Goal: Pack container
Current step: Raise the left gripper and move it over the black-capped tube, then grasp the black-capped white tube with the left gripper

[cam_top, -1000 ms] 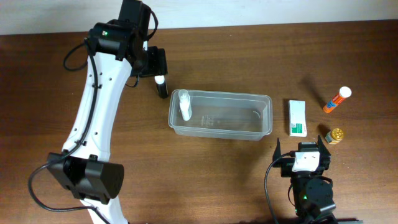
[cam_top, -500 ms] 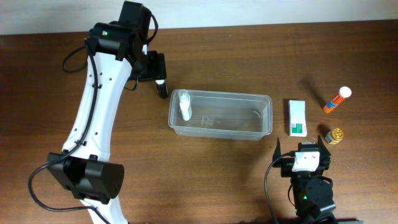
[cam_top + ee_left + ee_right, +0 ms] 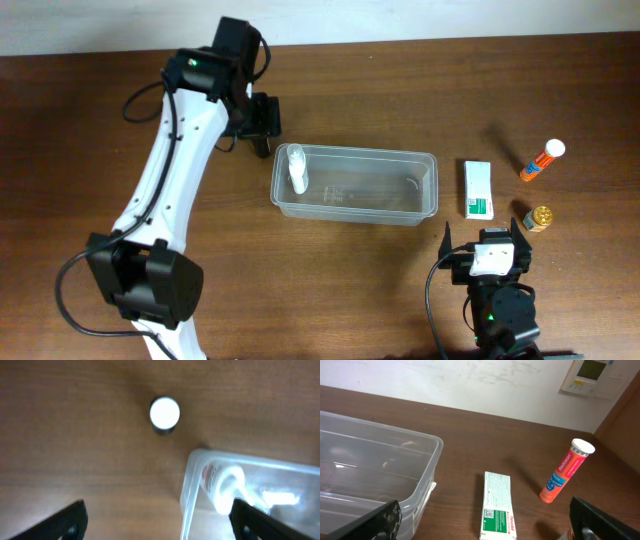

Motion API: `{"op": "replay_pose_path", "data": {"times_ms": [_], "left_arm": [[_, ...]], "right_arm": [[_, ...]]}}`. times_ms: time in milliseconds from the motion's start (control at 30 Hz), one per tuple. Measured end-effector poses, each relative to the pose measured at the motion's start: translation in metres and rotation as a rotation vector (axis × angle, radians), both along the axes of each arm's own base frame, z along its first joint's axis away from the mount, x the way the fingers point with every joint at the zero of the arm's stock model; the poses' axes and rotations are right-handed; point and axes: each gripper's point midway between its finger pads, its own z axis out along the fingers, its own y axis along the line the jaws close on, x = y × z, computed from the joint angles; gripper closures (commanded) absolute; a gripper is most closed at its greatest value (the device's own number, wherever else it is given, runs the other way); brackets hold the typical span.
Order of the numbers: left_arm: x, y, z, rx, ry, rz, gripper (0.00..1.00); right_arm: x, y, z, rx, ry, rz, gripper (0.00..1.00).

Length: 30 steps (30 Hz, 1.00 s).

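— Surface?
— Brown wooden table [image 3: 400, 80]; clear container [image 3: 360, 150] mid-table, white bottle [image 3: 296, 168] inside at left end.
— Grippers?
— Left gripper [image 3: 160, 522] spread wide, empty, above white-capped bottle [image 3: 164, 413] beside container corner. Right gripper [image 3: 486, 234] spread wide, empty, near box [image 3: 478, 189], orange tube [image 3: 542, 160], gold-capped jar [image 3: 540, 218].

Clear container [image 3: 370, 187], white bottle [image 3: 296, 168] inside, box [image 3: 478, 189] beside

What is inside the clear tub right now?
One small white bottle sits at the left end of the tub; the rest looks bare. Nothing covers the inside from overhead.
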Motion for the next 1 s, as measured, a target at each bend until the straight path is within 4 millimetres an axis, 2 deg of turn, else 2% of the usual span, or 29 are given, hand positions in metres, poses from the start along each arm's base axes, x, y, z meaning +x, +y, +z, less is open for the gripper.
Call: {"op": "replay_pose_path", "data": {"times_ms": [167,467,600,833,1000], "left_arm": [[0.017,-0.005,-0.022,-0.015,-0.049,0.000,0.08],[0.042,-0.012,-0.024,-0.049,-0.153,0.012,0.09],[0.047,-0.013,-0.034,-0.059,-0.169,0.023,0.09],[0.049,-0.001,-0.050,-0.062,-0.165,0.085,0.09],[0.052,0.009,-0.052,-0.063,-0.166,0.111,0.10]], "right_arm": [[0.000,0.000,0.000,0.000,0.000,0.000,0.02],[0.000,0.000,0.000,0.000,0.000,0.000,0.02],[0.000,0.000,0.000,0.000,0.000,0.000,0.02],[0.000,0.000,0.000,0.000,0.000,0.000,0.02],[0.000,0.000,0.000,0.000,0.000,0.000,0.02]]}}
